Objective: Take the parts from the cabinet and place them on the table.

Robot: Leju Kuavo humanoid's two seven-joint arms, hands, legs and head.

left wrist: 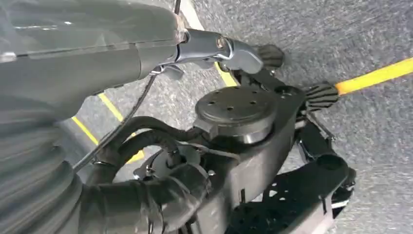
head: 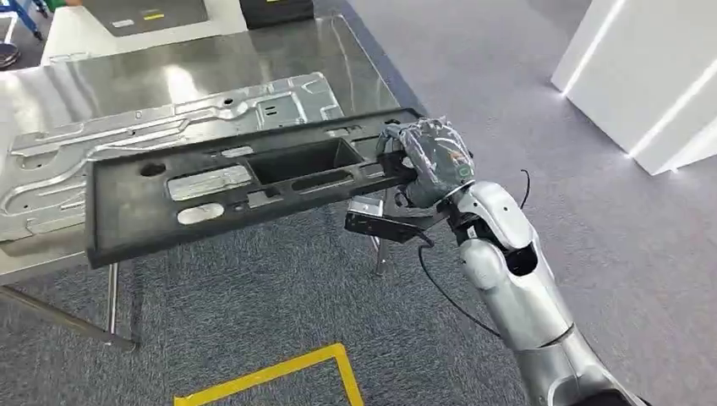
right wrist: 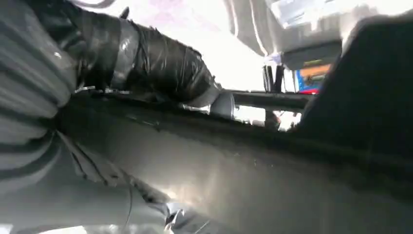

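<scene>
- Right hand (head: 427, 161): you have it wrapped in dark film, fingers clamped on the right end of the black panel (head: 237, 182)
- Black panel: long, slotted, held level over the desk's (head: 101, 85) near edge, above the silver stamped sheet (head: 161, 127) lying on the desk
- Left hand (left wrist: 229, 51): seen over grey carpet; its fingers are apart
- Yellow floor tape (head: 279, 372): at 6 o'clock of the panel

Part held over the table's near edge
The long part (head: 228, 190) hung above the table (head: 101, 89), gripped at its right end by the right hand (head: 427, 161); a stamped panel (head: 161, 139) lay behind it (flat on the tabletop); floor tape (head: 275, 372) lay nearer.
</scene>
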